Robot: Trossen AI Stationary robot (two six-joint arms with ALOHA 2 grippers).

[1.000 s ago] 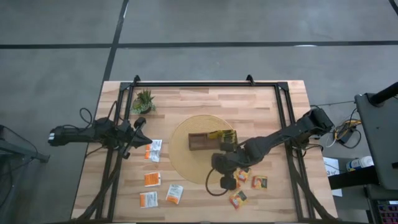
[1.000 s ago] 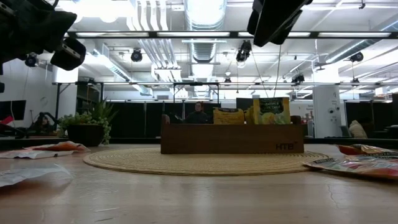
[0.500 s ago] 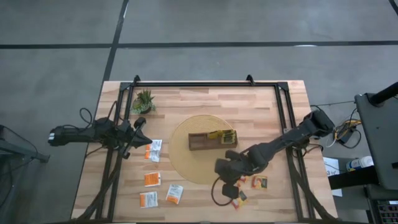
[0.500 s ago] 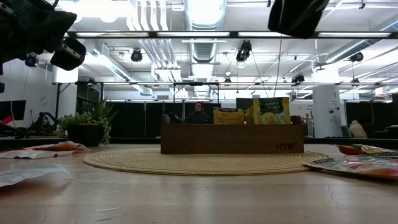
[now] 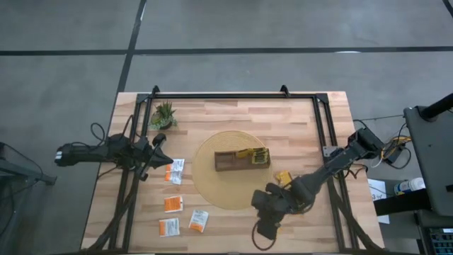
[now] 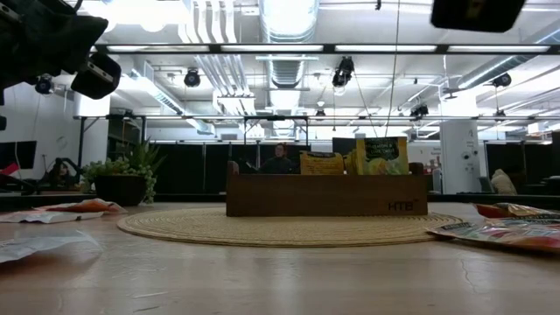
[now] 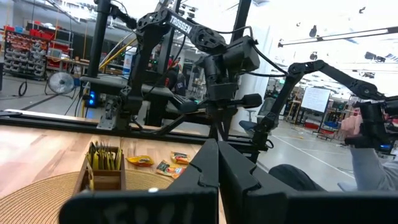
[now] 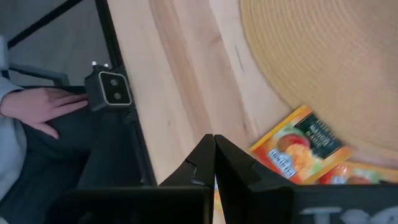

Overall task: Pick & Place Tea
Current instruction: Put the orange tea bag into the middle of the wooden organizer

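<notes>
wood table (image 5: 283, 113) | tea (image 8: 303, 144): flat orange sachet, fruit print | both arms' fingers closed, empty

Glossy printed tea sachets (image 8: 297, 144), woven straw mat (image 5: 230, 170), pale wooden table (image 5: 297, 117).

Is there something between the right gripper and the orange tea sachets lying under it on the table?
Nothing visible stands between them. The right gripper, fingers shut, hangs over the table's near edge, and an orange sachet lies uncovered just beside its fingertips on the bare wood, at the rim of the round woven mat.
</notes>
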